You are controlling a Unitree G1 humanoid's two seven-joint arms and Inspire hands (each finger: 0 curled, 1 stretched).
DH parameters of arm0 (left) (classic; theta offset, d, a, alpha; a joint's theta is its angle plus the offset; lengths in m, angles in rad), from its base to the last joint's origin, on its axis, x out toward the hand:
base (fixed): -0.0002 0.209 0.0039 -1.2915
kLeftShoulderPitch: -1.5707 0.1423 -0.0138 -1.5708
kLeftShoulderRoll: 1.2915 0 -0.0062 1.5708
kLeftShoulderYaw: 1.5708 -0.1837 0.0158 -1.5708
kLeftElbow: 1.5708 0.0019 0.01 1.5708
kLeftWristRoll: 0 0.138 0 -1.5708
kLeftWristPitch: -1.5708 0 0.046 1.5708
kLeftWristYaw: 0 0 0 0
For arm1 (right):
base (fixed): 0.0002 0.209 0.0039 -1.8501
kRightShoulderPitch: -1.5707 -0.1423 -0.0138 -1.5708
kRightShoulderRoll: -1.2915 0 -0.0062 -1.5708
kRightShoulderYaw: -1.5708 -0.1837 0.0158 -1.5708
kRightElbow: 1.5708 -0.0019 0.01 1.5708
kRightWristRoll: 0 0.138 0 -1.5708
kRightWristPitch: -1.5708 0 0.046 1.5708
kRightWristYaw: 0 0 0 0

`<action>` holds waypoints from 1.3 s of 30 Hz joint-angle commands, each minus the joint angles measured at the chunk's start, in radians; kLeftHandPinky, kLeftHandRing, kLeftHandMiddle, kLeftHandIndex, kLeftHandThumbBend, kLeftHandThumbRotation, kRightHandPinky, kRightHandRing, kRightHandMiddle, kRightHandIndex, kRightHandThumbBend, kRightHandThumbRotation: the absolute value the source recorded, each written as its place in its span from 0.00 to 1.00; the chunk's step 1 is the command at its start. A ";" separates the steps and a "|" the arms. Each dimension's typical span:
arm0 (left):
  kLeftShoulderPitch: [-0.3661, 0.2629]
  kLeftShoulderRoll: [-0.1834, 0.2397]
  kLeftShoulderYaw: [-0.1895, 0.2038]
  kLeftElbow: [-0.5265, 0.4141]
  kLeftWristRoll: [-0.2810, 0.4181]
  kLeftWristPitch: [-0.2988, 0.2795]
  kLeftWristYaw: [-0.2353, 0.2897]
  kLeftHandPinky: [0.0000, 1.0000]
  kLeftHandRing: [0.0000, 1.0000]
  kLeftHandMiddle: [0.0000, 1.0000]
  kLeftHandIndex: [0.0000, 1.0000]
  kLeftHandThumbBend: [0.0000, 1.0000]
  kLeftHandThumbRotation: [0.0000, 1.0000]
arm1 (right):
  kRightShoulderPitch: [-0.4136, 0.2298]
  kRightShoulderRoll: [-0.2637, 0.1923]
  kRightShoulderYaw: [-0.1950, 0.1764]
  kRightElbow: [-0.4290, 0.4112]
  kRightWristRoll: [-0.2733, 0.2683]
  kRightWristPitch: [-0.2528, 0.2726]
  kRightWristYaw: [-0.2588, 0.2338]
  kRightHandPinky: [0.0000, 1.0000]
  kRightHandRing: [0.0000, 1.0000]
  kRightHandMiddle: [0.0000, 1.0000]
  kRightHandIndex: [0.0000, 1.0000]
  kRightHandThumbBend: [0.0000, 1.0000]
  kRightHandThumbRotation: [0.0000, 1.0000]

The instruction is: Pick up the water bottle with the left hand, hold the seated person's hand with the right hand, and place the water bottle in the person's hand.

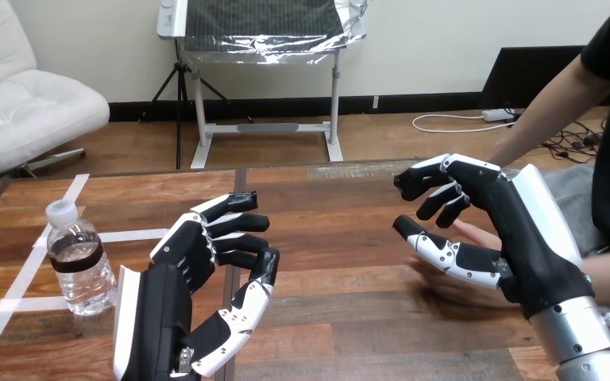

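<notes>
- Left hand (pixel 198 278): fingers loosely spread, holding nothing, just right of the bottle and apart from it.
- Clear plastic water bottle with a white cap and dark label (pixel 79 266): upright near the left edge of the wooden table (pixel 341 238).
- Right hand (pixel 516 230): fingers and thumb apart, beside the person's hand (pixel 478 235) at the right edge; whether they touch cannot be told.

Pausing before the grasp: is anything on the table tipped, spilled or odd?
Nothing stands out. The water bottle stands upright and capped at the left of the table, among white tape lines, with no spill around it. The left hand is beside it, not touching. The right hand is at the person's hand.
</notes>
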 commanded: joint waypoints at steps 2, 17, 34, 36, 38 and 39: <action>-0.044 -0.096 0.019 -0.044 0.051 -0.029 0.048 0.56 0.64 0.68 0.70 0.43 0.00 | -0.067 -0.004 -0.011 -0.022 0.007 -0.016 -0.007 0.41 0.52 0.61 0.61 0.50 0.00; -0.074 -0.126 0.134 -0.067 0.328 -0.047 0.321 0.78 0.82 0.82 0.80 0.43 0.00 | -0.065 -0.002 -0.012 -0.025 0.002 -0.008 -0.010 0.42 0.52 0.61 0.61 0.51 0.00; -0.097 -0.088 0.243 -0.110 0.432 0.033 0.465 0.85 0.90 0.91 0.90 0.55 0.21 | -0.068 -0.002 -0.005 -0.022 -0.003 -0.007 -0.006 0.42 0.52 0.61 0.61 0.50 0.00; -0.104 -0.079 0.263 -0.104 0.434 0.045 0.473 0.86 0.91 0.93 0.91 0.57 0.22 | -0.068 -0.001 -0.004 -0.020 -0.008 -0.009 -0.010 0.42 0.52 0.61 0.61 0.50 0.00; -0.110 -0.071 0.281 -0.097 0.432 0.055 0.478 0.87 0.91 0.93 0.91 0.59 0.23 | -0.068 0.000 -0.003 -0.019 -0.012 -0.010 -0.012 0.42 0.52 0.61 0.61 0.50 0.00; -0.114 -0.068 0.289 -0.093 0.431 0.060 0.479 0.88 0.92 0.94 0.92 0.60 0.24 | -0.068 0.000 -0.003 -0.019 -0.013 -0.010 -0.012 0.42 0.52 0.61 0.61 0.50 0.00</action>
